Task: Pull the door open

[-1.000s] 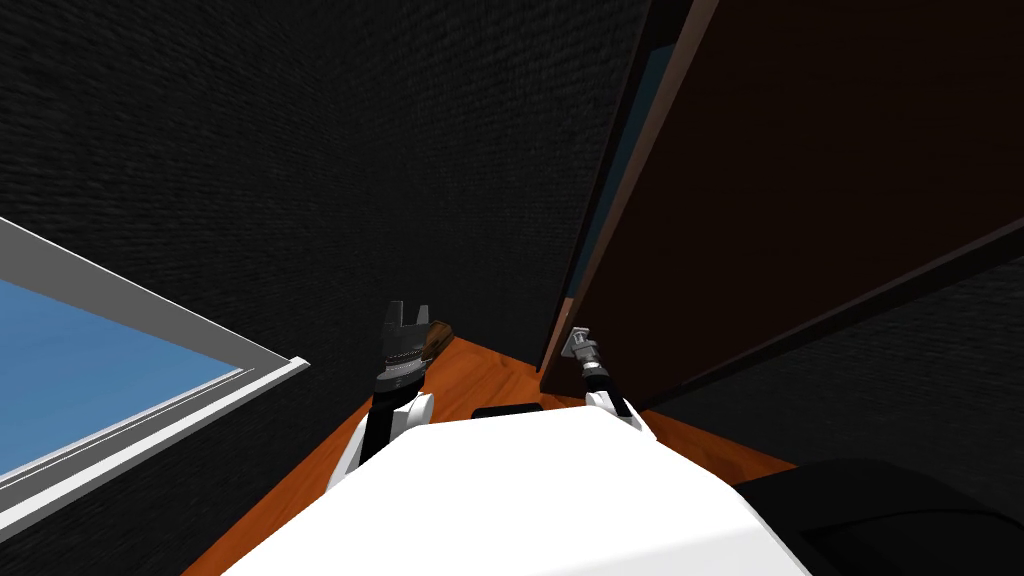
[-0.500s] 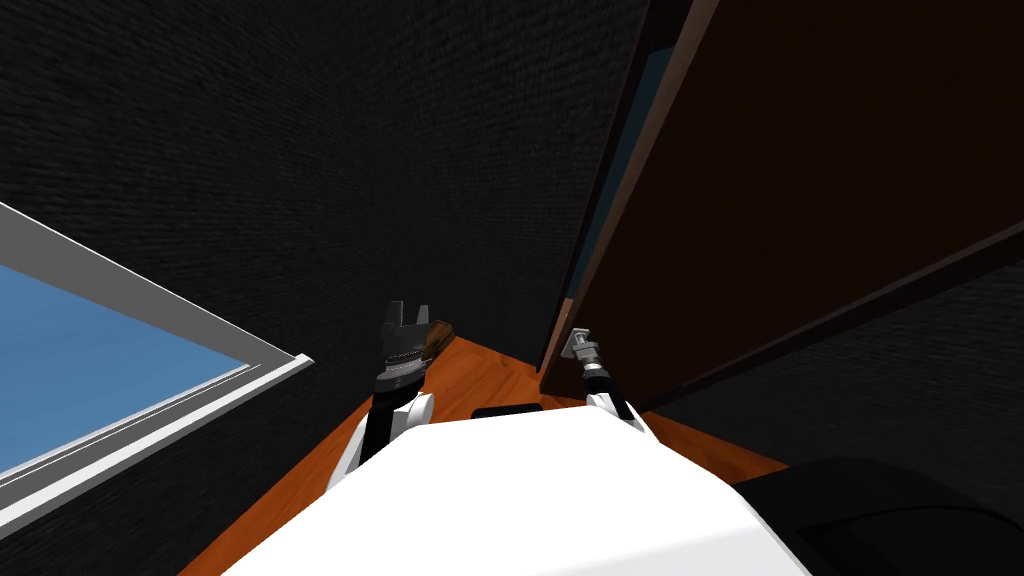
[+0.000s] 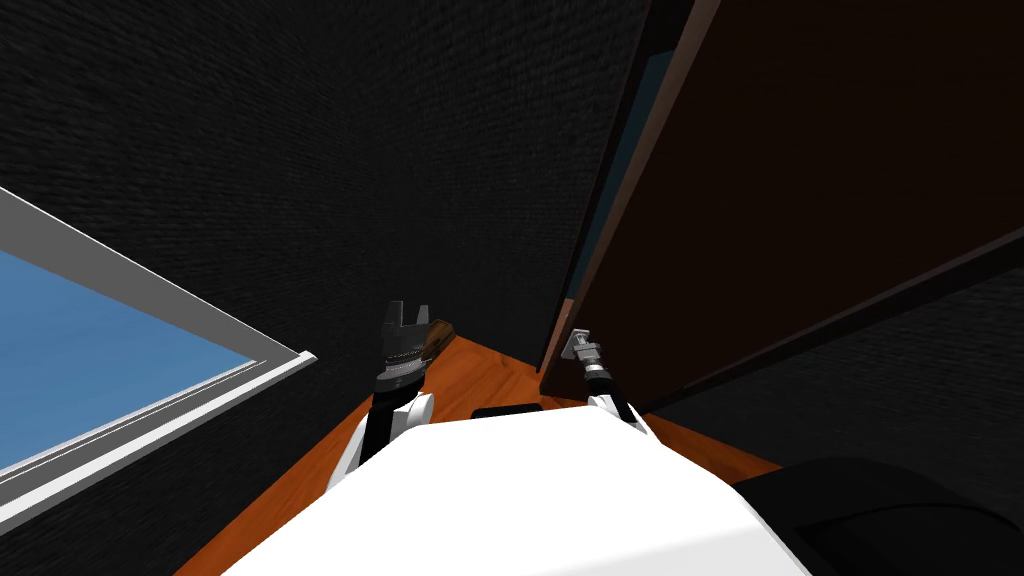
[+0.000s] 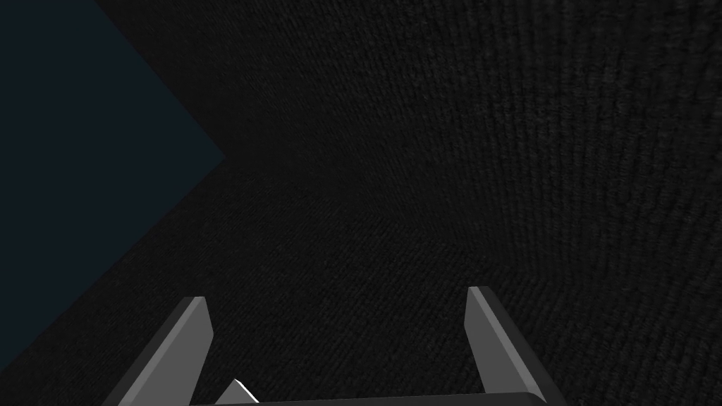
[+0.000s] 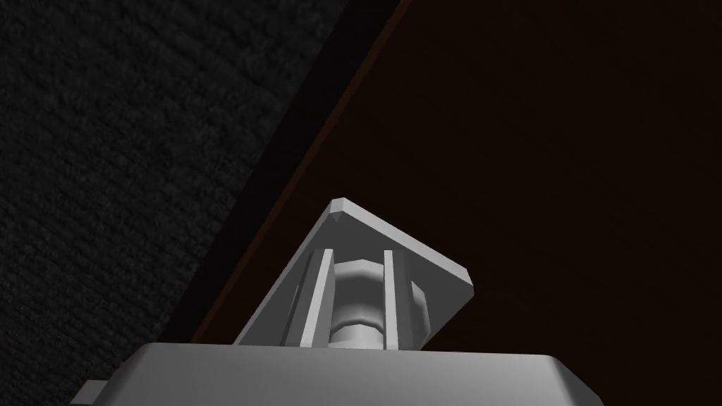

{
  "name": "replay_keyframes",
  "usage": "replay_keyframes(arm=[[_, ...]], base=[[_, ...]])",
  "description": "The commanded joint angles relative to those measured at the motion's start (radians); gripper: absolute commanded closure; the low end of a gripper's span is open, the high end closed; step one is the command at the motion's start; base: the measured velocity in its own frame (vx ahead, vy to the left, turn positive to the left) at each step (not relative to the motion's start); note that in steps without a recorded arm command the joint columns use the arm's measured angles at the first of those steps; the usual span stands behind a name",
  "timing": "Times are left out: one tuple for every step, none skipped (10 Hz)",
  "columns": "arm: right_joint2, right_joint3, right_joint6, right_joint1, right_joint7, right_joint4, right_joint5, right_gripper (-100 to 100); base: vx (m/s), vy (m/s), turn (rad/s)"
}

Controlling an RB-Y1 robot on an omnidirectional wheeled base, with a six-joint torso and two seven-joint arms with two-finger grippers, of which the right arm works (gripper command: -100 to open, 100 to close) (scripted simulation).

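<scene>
The dark brown door (image 3: 800, 200) stands ajar on the right, its free edge toward the dark wall. My right gripper (image 3: 580, 347) is at its grey handle (image 3: 573, 342). In the right wrist view the right gripper (image 5: 356, 264) is shut on the handle's round neck (image 5: 356, 303), both fingers pressing its sides, with the handle's grey base plate (image 5: 402, 250) flat on the door (image 5: 564, 141) behind. My left gripper (image 3: 407, 312) hangs to the left of the door, open, holding nothing. Its fingers (image 4: 194, 331) point at a dark wall.
A dark textured wall (image 3: 350, 150) stands straight ahead. A grey-framed window (image 3: 150, 300) with a blue pane is on the left. The floor (image 3: 490, 380) is orange wood. A small brown object (image 3: 437, 340) lies by the wall. A black bulky shape (image 3: 880, 510) sits low on the right.
The head view has shifted slightly: the window frame has slid a little to the right, so I have turned a bit. Both grippers keep their hold and pose.
</scene>
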Motion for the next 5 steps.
replay_keyframes(arm=[[0.004, 0.006, 0.01, 0.023, -0.05, 0.007, -0.003, 100], [0.004, 0.007, 0.009, 0.03, -0.076, 0.001, -0.005, 100], [0.004, 0.007, 0.009, 0.03, -0.089, 0.001, -0.005, 100], [0.004, 0.009, 0.008, 0.036, -0.122, -0.005, -0.007, 100], [0.003, 0.01, 0.007, 0.043, -0.151, -0.01, -0.01, 100]], base=[[-0.004, -0.015, 0.015], [-0.011, -0.019, 0.023], [-0.01, -0.012, 0.02], [-0.006, -0.011, 0.027], [-0.007, -0.013, 0.031]])
